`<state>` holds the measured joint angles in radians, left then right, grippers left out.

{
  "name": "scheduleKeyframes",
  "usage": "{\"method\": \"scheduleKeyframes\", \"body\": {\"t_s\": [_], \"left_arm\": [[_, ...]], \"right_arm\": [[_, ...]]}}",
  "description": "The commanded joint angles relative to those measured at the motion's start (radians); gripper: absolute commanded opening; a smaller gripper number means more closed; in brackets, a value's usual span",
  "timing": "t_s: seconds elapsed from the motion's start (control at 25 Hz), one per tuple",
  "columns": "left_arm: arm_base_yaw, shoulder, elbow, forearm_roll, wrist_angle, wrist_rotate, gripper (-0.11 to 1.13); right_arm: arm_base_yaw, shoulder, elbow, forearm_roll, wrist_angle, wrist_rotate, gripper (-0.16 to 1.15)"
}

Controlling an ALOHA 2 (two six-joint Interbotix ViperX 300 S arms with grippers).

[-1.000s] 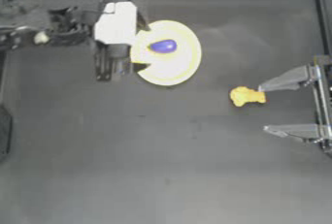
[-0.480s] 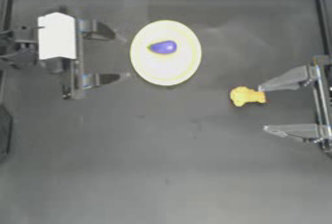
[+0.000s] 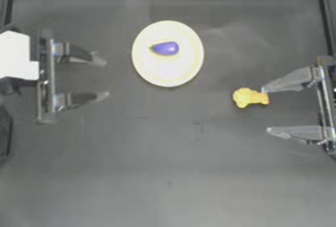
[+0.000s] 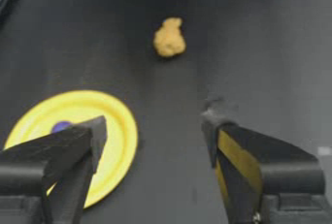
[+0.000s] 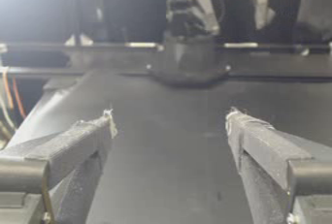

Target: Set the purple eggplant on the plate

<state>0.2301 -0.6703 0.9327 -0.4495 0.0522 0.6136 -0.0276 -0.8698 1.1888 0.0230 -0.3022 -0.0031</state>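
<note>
Legible text, labels, brands, numbers, signs: none found in any view. The only marking is a yellow and black band on one jaw of the left tool (image 4: 152, 136), seen in the left wrist view; it carries no characters.

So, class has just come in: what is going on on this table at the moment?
The purple eggplant lies on the plate, so the job looks done. The left gripper sits at the table's left side, jaws open and empty, apart from the plate. The right gripper is parked at the right side, also open. A lumpy orange-yellow piece lies on the table near the right gripper's upper jaw, untouched.
</note>
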Motion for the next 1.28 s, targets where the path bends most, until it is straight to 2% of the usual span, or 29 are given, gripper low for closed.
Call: {"method": "scheduleKeyframes", "body": {"t_s": [0.04, 0.36, 0.64, 0.84, 1.28], "left_arm": [[-0.017, -0.040, 0.025, -0.020, -0.040, 0.000, 0.92], [-0.035, -0.081, 0.087, -0.063, -0.077, 0.000, 0.92], [-0.046, -0.144, 0.144, -0.071, -0.104, 0.000, 0.92], [-0.048, -0.183, 0.175, -0.097, -0.124, 0.000, 0.92], [-0.048, -0.204, 0.198, -0.097, -0.124, 0.000, 0.92]], "right_arm": [[-0.005, 0.005, -0.015, -0.002, -0.005, -0.002, 0.99], [-0.009, 0.005, -0.012, -0.003, -0.005, -0.002, 0.99], [-0.011, 0.005, -0.012, -0.003, -0.005, -0.002, 0.99], [-0.011, 0.005, -0.011, 0.000, -0.005, -0.002, 0.99], [-0.011, 0.005, -0.009, 0.000, -0.006, -0.002, 0.99]]}}
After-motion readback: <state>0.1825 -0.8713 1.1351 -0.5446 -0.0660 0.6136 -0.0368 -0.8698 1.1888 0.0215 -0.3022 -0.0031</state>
